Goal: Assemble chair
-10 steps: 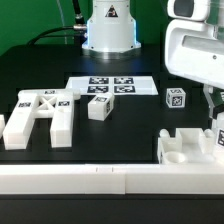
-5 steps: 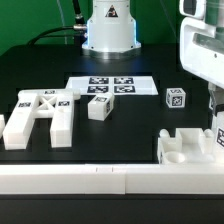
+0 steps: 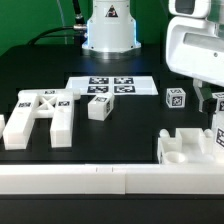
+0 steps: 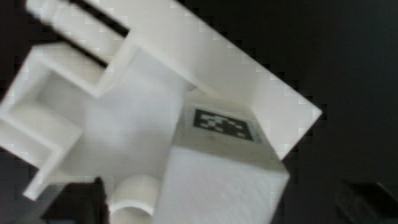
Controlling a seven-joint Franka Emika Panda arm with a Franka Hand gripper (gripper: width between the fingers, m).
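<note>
Filling the wrist view, a tagged chair part hides the pincer; grip unclear.

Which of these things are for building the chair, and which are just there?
For the chair:
matte white cross-braced flat plastic plate
small white tagged plastic block
white tagged cube
white notched block

Just there:
thin white marker board
black table

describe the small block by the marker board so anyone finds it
Find the marker board, the flat tagged sheet mid-table. Just in front of it sits a small white block. Its tag faces up, unlike the cube further to the exterior view's right.
</note>
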